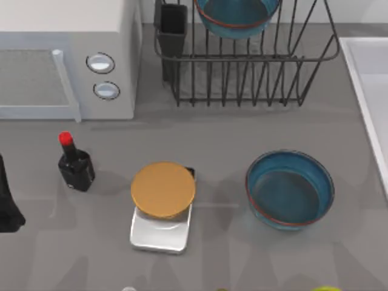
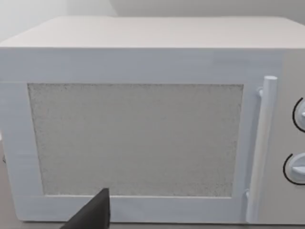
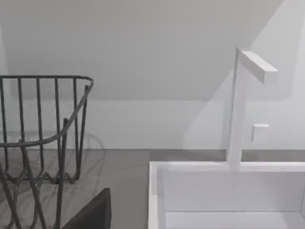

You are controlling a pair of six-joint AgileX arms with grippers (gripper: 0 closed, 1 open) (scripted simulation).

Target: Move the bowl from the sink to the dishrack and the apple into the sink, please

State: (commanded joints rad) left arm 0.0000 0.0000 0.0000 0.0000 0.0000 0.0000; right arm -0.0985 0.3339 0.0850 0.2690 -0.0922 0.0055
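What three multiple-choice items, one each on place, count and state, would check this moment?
1. The blue bowl outside the dishrack sits: A in the sink, B on the table, C on the scale.
2. Blue bowls in the top view: A one, B two, C three.
3. The microwave door is: A shut, B ajar, C removed.

Key: B, it rests on the grey table left of the sink; B, a second bowl stands in the dishrack; A, the door lies flush with the front.

A rendered kitchen: a white microwave [image 1: 66, 57] at the frame's upper left, a black wire dishrack [image 1: 242, 66] at top centre, a sink [image 1: 370, 79] with tap [image 3: 240, 105] at right, a kitchen scale [image 1: 162, 212] on the grey desk [image 1: 218, 130].
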